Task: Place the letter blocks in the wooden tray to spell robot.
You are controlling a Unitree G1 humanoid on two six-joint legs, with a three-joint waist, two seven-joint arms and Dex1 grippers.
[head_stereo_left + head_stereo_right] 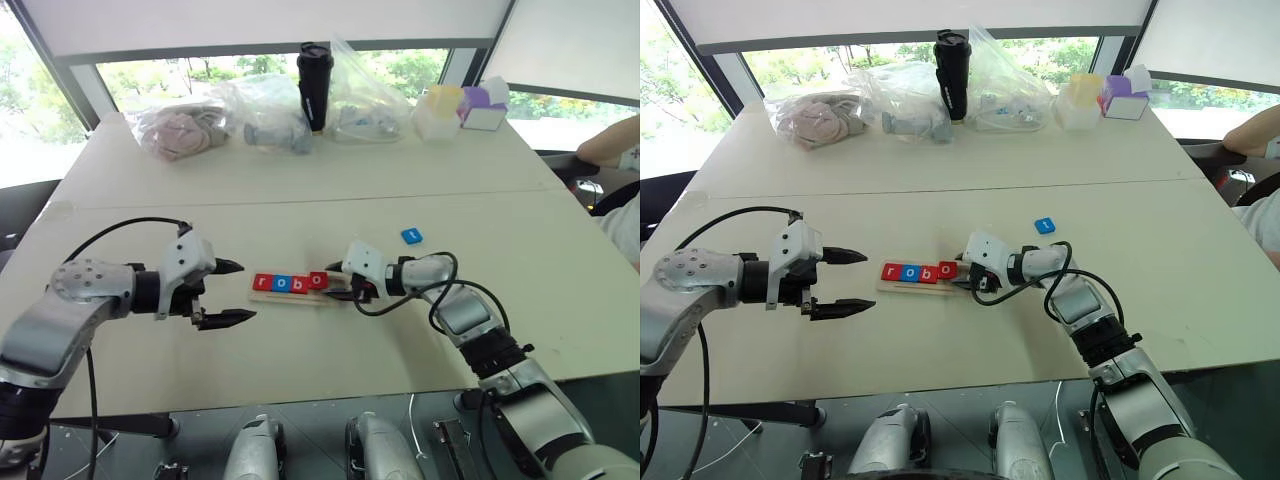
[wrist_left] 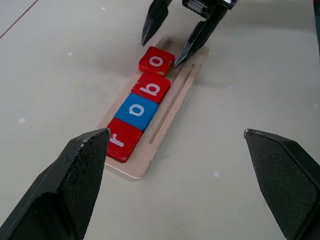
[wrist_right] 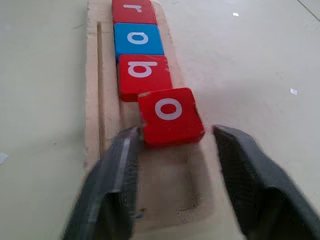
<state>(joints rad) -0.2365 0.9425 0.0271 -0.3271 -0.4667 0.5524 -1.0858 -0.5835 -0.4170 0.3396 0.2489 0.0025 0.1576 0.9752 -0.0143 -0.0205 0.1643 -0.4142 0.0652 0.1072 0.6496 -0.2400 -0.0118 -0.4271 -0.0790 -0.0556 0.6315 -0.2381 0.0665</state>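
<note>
The wooden tray (image 1: 300, 298) lies mid-table and holds a row of letter blocks: red "r" (image 1: 263, 283), blue "o" (image 1: 281, 284), red "b" (image 1: 299, 284) and red "o" (image 1: 318, 279). That last block sits slightly skewed, out of line with the others. My right gripper (image 1: 343, 286) is at the tray's right end, open, its fingers (image 3: 117, 170) straddling the near edge of the skewed "o" (image 3: 170, 112). A loose blue block (image 1: 411, 236) rests on the table beyond my right arm. My left gripper (image 1: 245, 292) hovers wide open and holding nothing, just left of the tray.
Along the table's far edge stand clear plastic bags (image 1: 190, 125), a black bottle (image 1: 314, 85), a yellow box (image 1: 440, 110) and a purple box (image 1: 484, 105). A person's arm (image 1: 610, 145) shows at the far right. A seam crosses the table behind the tray.
</note>
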